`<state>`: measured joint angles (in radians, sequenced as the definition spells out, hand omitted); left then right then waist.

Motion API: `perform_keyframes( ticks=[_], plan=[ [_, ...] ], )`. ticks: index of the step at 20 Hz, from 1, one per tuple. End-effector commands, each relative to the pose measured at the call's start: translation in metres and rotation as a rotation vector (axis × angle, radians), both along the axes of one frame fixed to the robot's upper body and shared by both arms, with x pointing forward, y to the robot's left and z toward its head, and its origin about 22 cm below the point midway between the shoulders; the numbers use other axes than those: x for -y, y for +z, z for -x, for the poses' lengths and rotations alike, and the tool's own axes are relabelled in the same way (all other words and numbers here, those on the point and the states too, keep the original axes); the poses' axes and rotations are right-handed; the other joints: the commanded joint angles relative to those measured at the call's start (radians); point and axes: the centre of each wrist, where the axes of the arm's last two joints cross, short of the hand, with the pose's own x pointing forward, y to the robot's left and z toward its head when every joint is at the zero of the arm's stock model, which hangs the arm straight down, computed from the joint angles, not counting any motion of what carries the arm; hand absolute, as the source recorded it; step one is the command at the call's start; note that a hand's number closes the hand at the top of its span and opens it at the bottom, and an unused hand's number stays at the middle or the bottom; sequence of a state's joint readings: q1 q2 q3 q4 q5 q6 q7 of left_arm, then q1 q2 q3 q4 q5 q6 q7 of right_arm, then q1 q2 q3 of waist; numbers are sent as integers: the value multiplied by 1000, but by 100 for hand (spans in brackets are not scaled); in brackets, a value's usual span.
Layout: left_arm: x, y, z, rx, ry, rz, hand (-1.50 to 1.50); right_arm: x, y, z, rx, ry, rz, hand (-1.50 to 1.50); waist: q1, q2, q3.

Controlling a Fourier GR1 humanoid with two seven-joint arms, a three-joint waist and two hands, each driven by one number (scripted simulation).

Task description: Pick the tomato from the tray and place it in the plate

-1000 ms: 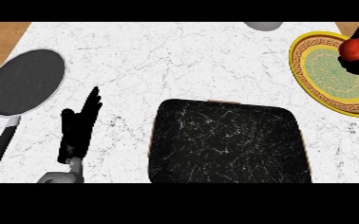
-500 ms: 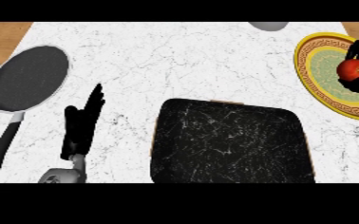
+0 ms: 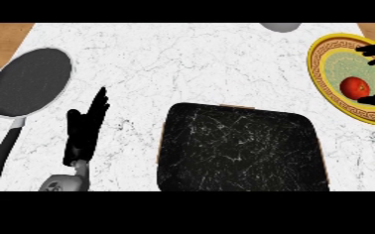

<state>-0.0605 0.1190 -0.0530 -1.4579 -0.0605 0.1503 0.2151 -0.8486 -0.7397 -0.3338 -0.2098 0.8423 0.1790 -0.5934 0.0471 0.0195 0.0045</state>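
Tomato (image 3: 356, 87) sits inside the yellow-rimmed plate (image 3: 317, 69) at the table's right edge, well apart from the black tray (image 3: 242, 148). The right hand (image 3: 367, 52), mostly cut off there, appears released, its fingers spread either side of the fruit. It should lift straight up, without brushing the tomato into a roll. Round, the tomato shows no long axis, and its stem end cannot be made out. The left hand (image 3: 84, 134) rests open near the front-left corner.

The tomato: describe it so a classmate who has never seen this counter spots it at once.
On the white marble counter, look to the right edge, where a gold-rimmed plate lies beyond the black tray. The tomato sits on the plate's pale green inner part: the only round red thing in view.
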Motion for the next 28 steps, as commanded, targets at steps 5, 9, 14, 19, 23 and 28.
perform_keyframes(
  ticks=[5,9,14,19,23,28],
  plan=[
    [-5,7,-6,8,23,-1,0,6,7,-1,265,23,-559,-150,-13,-2,1],
    [-6,-3,0,-2,13,-11,0,52,31,32,240,-10,-666,-150,-9,3,1],
    [-3,1,2,15,-10,-2,0,50,6,40,220,5,-710,-150,1,2,2],
    [18,2,3,9,-9,14,0,54,2,47,250,40,-725,-150,3,3,3],
    [-13,17,-15,4,14,-5,0,46,-10,44,253,71,-720,-150,-8,0,1],
    [-13,6,-4,5,-8,-6,0,43,-25,49,257,21,-674,-150,-1,-1,1]
  ],
)
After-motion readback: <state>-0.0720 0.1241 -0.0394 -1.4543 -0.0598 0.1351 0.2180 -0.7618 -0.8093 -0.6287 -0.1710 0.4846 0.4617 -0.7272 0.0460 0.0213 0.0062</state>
